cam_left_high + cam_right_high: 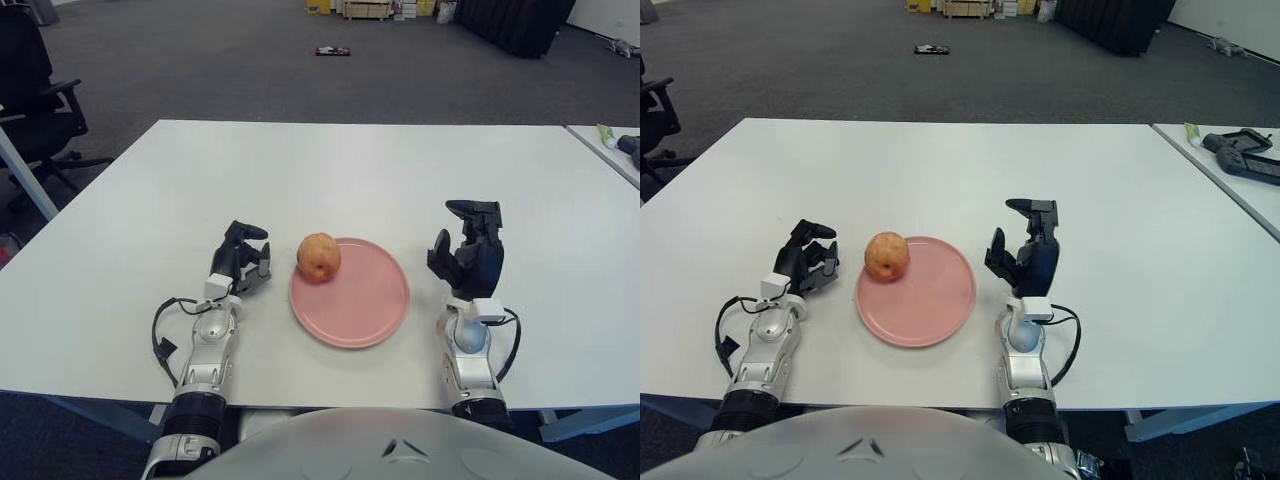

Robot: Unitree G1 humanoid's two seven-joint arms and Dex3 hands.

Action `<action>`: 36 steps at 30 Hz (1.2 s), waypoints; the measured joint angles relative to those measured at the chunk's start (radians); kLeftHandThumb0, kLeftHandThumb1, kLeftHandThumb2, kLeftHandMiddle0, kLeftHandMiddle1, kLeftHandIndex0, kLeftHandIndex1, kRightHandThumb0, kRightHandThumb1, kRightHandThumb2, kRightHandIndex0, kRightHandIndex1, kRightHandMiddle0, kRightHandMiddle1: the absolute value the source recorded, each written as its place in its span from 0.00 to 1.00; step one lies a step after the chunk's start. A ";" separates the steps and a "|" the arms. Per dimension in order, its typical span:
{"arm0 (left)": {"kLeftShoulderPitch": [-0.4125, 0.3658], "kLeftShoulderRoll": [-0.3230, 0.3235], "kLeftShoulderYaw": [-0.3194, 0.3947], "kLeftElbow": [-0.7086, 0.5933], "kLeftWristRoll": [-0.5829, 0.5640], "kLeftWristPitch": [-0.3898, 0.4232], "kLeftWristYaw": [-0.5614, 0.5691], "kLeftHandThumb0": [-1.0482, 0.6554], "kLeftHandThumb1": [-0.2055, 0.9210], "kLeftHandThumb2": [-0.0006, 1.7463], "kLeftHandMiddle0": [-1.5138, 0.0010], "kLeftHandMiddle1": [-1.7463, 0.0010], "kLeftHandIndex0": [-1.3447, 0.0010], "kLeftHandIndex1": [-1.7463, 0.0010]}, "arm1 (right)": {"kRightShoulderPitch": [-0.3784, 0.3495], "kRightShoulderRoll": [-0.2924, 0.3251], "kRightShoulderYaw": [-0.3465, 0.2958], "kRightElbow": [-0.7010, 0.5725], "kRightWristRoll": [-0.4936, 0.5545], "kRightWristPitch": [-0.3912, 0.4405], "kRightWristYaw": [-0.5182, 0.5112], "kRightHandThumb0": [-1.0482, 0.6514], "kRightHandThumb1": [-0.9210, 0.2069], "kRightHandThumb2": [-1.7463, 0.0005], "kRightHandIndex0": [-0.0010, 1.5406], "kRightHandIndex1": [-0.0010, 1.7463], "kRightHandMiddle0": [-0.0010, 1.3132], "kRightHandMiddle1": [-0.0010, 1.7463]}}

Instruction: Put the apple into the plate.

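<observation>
Left eye view showed the apple (318, 258) sitting at the left edge of the pink plate (365, 310) on the white table (330, 170). Just right of the plate, the right hand (468, 260) stood upright, fingers loosely bent and grasping nothing. To the plate's left, the left hand (240, 262) had its fingers curled, also empty.

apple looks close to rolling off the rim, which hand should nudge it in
Left. The apple sits at the plate's left edge, and the left hand is just beside it; the right hand is across the plate.
</observation>
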 measured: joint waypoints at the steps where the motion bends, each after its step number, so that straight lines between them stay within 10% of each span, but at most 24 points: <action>1: 0.000 -0.001 0.000 -0.001 0.000 0.003 0.000 0.38 0.70 0.56 0.63 0.00 0.70 0.00 | 0.000 0.000 0.000 0.000 -0.007 0.006 -0.004 0.39 0.24 0.49 0.40 0.99 0.27 1.00; 36: 0.000 -0.011 0.001 -0.017 -0.014 0.020 0.005 0.38 0.72 0.55 0.63 0.00 0.71 0.00 | -0.021 -0.030 0.004 0.159 0.061 0.218 0.149 0.39 0.25 0.48 0.50 1.00 0.28 1.00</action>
